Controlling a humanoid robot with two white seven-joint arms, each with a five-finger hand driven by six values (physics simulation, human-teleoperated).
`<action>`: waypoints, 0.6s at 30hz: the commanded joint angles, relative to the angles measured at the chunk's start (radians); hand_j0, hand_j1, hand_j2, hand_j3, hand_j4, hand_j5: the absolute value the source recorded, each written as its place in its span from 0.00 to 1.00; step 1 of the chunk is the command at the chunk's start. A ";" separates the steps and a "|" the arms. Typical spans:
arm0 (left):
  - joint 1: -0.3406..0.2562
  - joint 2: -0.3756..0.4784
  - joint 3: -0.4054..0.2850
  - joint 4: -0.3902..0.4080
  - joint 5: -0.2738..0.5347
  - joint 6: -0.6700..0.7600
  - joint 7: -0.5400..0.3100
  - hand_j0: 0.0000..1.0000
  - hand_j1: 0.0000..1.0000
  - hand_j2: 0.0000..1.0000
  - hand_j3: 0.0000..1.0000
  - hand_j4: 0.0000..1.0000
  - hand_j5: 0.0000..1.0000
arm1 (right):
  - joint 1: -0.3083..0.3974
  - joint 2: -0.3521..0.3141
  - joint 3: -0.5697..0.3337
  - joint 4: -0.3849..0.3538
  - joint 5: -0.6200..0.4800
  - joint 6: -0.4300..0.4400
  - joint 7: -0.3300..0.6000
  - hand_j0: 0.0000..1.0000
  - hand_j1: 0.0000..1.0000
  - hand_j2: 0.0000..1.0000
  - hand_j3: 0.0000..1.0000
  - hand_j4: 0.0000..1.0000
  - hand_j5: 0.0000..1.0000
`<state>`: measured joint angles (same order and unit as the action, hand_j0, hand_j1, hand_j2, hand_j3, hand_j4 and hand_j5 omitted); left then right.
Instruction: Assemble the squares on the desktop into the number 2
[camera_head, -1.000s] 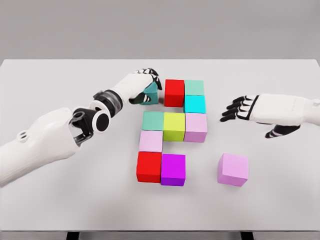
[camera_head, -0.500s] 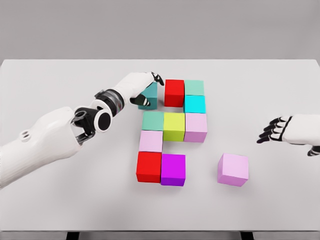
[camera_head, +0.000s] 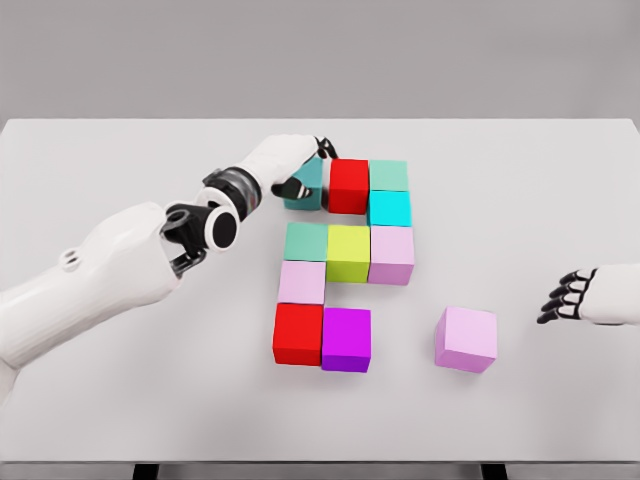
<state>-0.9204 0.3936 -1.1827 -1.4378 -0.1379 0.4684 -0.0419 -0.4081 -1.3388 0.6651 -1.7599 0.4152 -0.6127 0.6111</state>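
My left hand (camera_head: 304, 170) reaches over the table from the left and is shut on a dark teal cube (camera_head: 308, 190). That cube sits just short of the left side of a red cube (camera_head: 348, 186) in the top row. To its right are a mint cube (camera_head: 388, 175) and a cyan cube (camera_head: 389, 208). Below run a mint cube (camera_head: 306, 241), a yellow-green cube (camera_head: 348, 252) and a pale pink cube (camera_head: 392, 255). Under those stand a pale pink cube (camera_head: 302, 282), a red cube (camera_head: 298, 333) and a magenta cube (camera_head: 346, 339). A pink cube (camera_head: 466, 339) lies apart. My right hand (camera_head: 560, 300) is open at the right edge.
The white table (camera_head: 120, 400) spans the whole view, with its far edge against a grey wall. The loose pink cube lies between the cube group and my right hand.
My left hand has pushed the teal cube rightward closer to the red cube. My right hand has drawn back to the right and lower, toward the picture's edge.
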 joint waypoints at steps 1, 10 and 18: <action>0.000 -0.006 0.002 0.000 -0.005 -0.001 0.000 0.69 0.69 0.69 0.69 0.69 0.69 | 0.000 0.007 0.008 -0.001 0.001 0.002 0.000 1.00 1.00 1.00 1.00 1.00 1.00; -0.002 -0.007 0.009 0.000 -0.003 -0.001 0.000 0.72 0.72 0.72 0.72 0.72 0.72 | -0.002 0.073 0.027 -0.001 -0.001 0.002 0.000 1.00 1.00 1.00 1.00 1.00 1.00; -0.028 0.005 0.034 -0.012 -0.003 -0.001 -0.001 0.95 0.95 0.95 0.95 0.95 0.95 | -0.003 0.121 0.039 -0.003 0.001 0.002 0.000 1.00 1.00 1.00 1.00 1.00 1.00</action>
<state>-0.9511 0.3951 -1.1567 -1.4467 -0.1368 0.4682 -0.0431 -0.4126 -1.2270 0.6977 -1.7614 0.4187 -0.6127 0.6110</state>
